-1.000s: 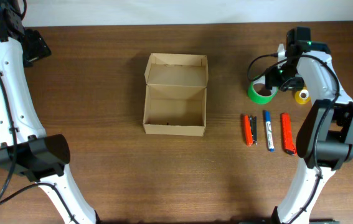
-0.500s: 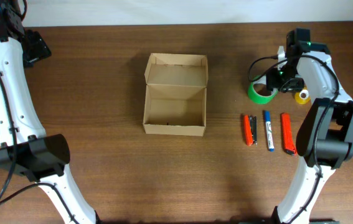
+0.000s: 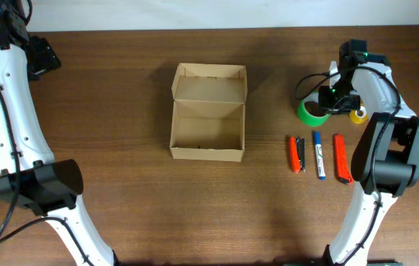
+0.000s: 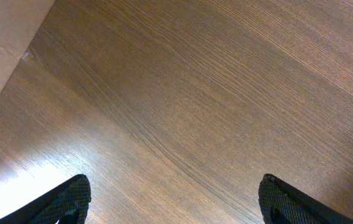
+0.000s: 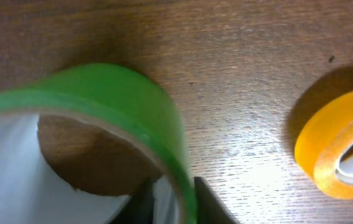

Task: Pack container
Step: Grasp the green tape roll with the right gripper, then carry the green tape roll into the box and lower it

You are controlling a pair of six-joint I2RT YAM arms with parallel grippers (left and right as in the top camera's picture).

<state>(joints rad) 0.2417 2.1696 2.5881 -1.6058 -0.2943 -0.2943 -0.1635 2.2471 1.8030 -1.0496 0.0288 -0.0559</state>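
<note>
The box [image 3: 206, 112] sits in the middle of the table [image 3: 120, 192], empty. Its lid flap is folded back on the far side, so the open compartment faces straight up.

Everything to be packed lies to the right of the box. The green tape roll [image 5: 111, 93] is the nearer of the two rolls and level with the far part of the box's compartment. The yellow tape roll [image 5: 341, 155] is further right of the box, just beyond the green one. A row of slim items lies right of the box's near corner, their long axes pointing away from the robot, parallel to the box's side wall.

The right gripper [image 5: 170, 202] is narrowed onto the wall of the green tape roll, one finger inside the ring and one outside, so it appears to be holding the roll by its rim. The roll looks tilted in the wrist view, but I cannot tell whether it is off the table.

The left gripper [image 4: 173, 199] is far to the left of the box, spread wide with only bare wood beneath it.

The coming move turns on the box lying directly to the left of the held roll, with open table between them. The right arm is much the nearer. It probably needs to lift the roll above the box's wall, carry it left and release it over the compartment, not the flap
</note>
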